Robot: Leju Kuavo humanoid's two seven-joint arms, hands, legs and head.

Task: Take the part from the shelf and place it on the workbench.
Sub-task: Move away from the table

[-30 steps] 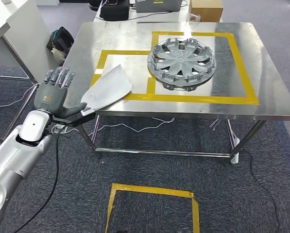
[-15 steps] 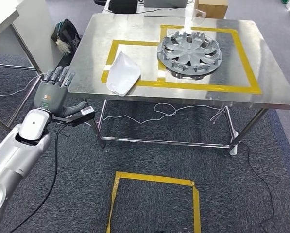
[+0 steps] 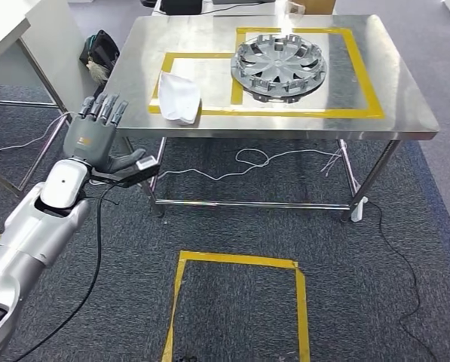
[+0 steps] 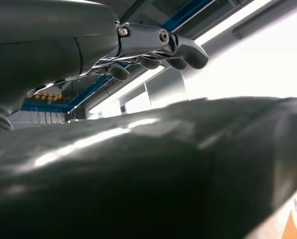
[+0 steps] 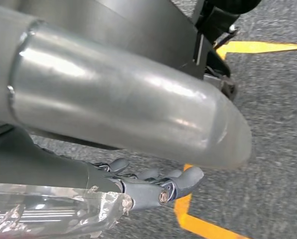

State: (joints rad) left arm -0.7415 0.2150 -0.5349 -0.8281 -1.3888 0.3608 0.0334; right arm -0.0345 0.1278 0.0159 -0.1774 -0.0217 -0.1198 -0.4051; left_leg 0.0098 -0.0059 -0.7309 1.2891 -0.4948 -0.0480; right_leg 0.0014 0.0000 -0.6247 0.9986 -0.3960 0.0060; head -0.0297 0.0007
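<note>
The white part [image 3: 179, 98] now rests on the tabletop [image 3: 131, 83] beside the hubcap [image 3: 278, 66]; left robot hand [image 3: 94, 139] spread, empty — placement looks done.

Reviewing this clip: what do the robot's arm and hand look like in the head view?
The left arm has glossy silver shells with dark gaps at the joints. The left hand is dark grey with darker fingers, a small orange marking on its back and a pale tag on the black bracket beside the thumb.

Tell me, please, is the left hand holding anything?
No: the left hand is empty, fingers spread, beside the workbench.
</note>
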